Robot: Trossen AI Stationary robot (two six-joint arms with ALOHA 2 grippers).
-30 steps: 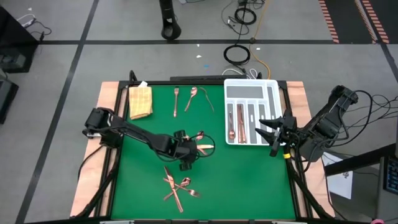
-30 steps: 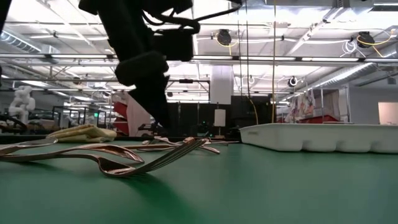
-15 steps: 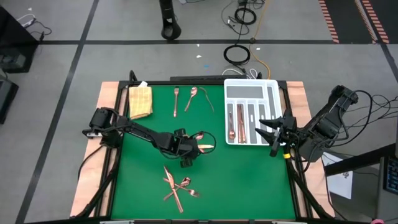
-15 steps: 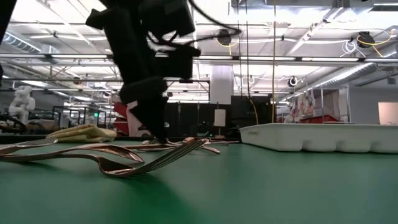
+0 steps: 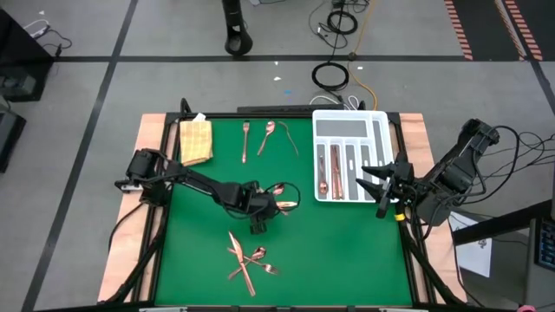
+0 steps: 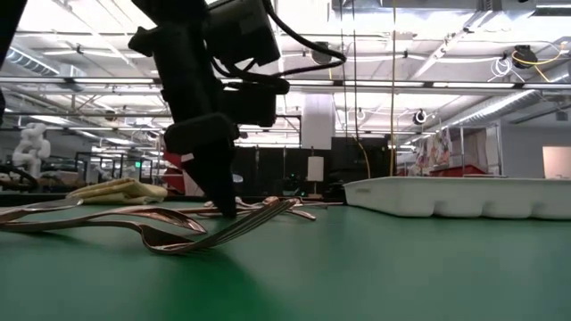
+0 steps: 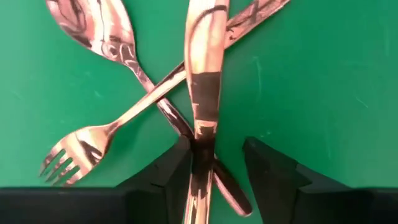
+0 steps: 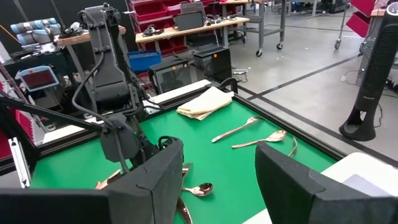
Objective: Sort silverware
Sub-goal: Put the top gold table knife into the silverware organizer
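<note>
I am lowering my left gripper [image 7: 214, 165] over a knife [image 7: 203, 74] crossed with a spoon [image 7: 118, 43] and fork [image 7: 81, 149] mid-mat, fingers partly open around it, seemingly not gripping. Next: closing, then opening again. My right gripper [image 5: 375, 185] is waiting open beside it.

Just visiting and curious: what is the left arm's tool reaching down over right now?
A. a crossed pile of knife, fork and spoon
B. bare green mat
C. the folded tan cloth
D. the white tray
A: the left wrist view shows the left tool straddling a knife lying across a fork and spoon.
</note>
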